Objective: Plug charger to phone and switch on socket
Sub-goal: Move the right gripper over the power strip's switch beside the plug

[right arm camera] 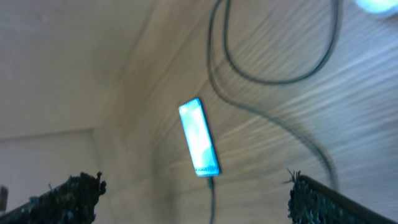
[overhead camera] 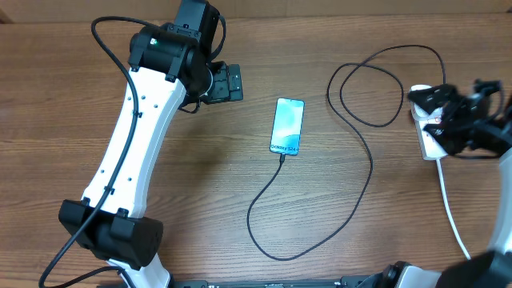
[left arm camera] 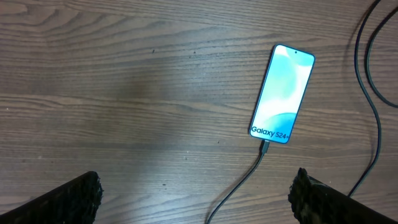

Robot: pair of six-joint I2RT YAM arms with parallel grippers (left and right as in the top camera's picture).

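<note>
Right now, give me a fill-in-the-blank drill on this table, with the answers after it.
1. The phone lies with its screen facing ____.
2. The charger meets the phone at the end printed ____.
3. The left gripper has its jaws ____.
4. The socket lies on the robot's ____ side.
Missing words: up; Galaxy; open; right.

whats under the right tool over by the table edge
The white power strip, its white cord trailing toward the near edge. The right tool covers most of it, so its switches, outlets and where the black charger cable plugs in cannot be seen.
</note>
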